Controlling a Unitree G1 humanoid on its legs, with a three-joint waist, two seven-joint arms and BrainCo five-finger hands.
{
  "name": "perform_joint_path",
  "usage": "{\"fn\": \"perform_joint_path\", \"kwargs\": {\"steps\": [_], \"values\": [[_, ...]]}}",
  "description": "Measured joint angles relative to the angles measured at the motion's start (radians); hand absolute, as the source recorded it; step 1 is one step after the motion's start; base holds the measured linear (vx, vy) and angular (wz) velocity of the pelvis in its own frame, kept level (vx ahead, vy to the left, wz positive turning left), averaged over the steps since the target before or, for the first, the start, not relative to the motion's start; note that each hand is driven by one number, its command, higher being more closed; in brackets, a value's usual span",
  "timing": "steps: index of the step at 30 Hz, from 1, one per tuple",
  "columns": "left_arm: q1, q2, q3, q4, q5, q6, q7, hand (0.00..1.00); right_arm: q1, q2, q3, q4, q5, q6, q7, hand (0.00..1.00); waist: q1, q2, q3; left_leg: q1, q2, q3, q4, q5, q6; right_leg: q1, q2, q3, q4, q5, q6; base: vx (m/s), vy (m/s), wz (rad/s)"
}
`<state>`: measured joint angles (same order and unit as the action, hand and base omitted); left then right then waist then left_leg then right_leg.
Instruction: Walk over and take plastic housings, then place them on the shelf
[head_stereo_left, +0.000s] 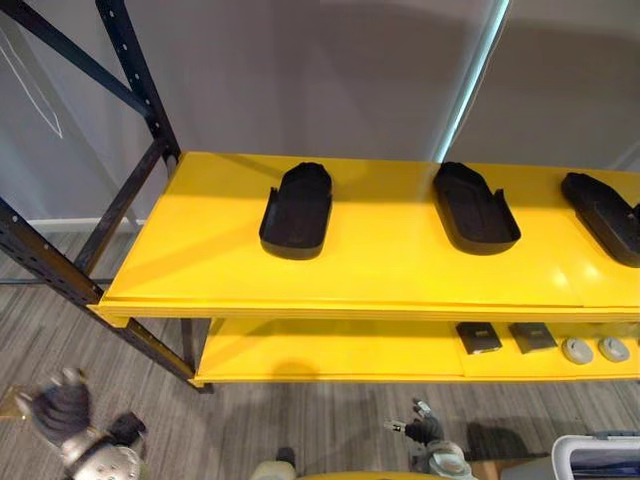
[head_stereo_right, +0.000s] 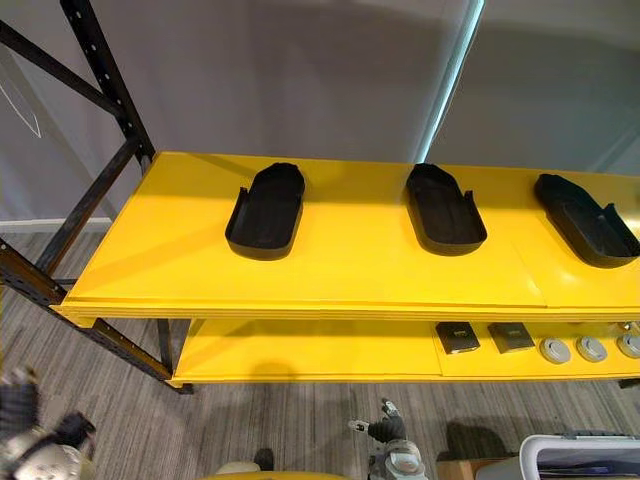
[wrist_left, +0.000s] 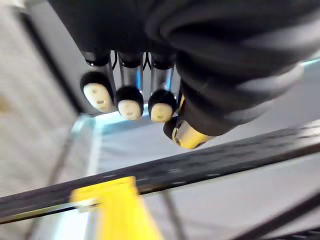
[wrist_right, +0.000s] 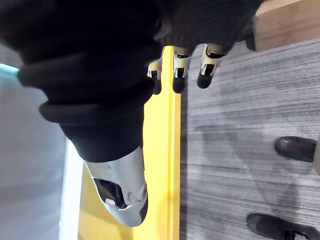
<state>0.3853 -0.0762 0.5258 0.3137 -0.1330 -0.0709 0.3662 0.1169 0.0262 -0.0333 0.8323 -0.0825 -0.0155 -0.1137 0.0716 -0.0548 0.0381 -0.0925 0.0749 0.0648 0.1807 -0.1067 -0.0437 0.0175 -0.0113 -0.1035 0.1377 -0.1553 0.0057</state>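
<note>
fingers (wrist_left: 131, 102) relaxed and empty on left hand (head_stereo_left: 62, 410) and right hand (head_stereo_left: 424, 428), both low.

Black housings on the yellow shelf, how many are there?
3 on the top shelf: left housing, middle housing, right housing. More may lie past the right edge.

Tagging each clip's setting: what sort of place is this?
Likely a storeroom or workshop stock area: a yellow shelf rack on dark perforated steel uprights, three black plastic housings laid along its top shelf, and small parts on the lower one.
</note>
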Motion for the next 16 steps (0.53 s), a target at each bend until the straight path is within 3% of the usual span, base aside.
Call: {"fn": "perform_joint_path", "kwargs": {"steps": [2, 4, 8, 16], "values": [[-0.044, 0.007, -0.041, 0.176, -0.027, 0.02, -0.056, 0.0, 0.001, 0.001, -0.006, 0.0, 0.001, 0.002, -0.002, 0.0, -0.002, 0.002, 0.0, 0.003, 0.0, 0.007, 0.009, -0.012, 0.001, 0.013, -0.003, 0.001, -0.001, -0.004, 0.003, 0.09, -0.01, -0.03], [-0.066, 0.009, -0.062, 0.245, -0.027, 0.023, -0.085, 0.0, 0.0, 0.0, -0.008, 0.0, 0.002, 0.002, -0.006, 0.0, -0.001, 0.004, 0.0, 0.004, -0.001, 0.013, 0.01, -0.015, 0.002, 0.013, -0.005, 0.006, -0.002, -0.004, 0.004, 0.04, 0.007, -0.07], [-0.118, 0.005, -0.067, 0.341, 0.002, 0.022, -0.128, 0.0, -0.001, -0.001, -0.015, 0.0, 0.003, 0.001, -0.017, 0.0, -0.002, 0.02, 0.001, 0.019, -0.005, 0.027, 0.01, -0.023, 0.006, 0.02, -0.011, 0.022, 0.0, -0.006, 0.006, 0.01, 0.022, -0.11], [-0.151, 0.011, -0.189, 0.432, 0.106, 0.022, -0.168, 0.0, 0.009, -0.002, -0.074, 0.006, 0.014, 0.001, -0.019, 0.0, -0.003, 0.042, -0.006, 0.035, -0.005, 0.05, -0.007, -0.023, 0.008, 0.014, -0.013, 0.041, 0.002, -0.007, 0.009, -0.02, 0.002, -0.06]]}}
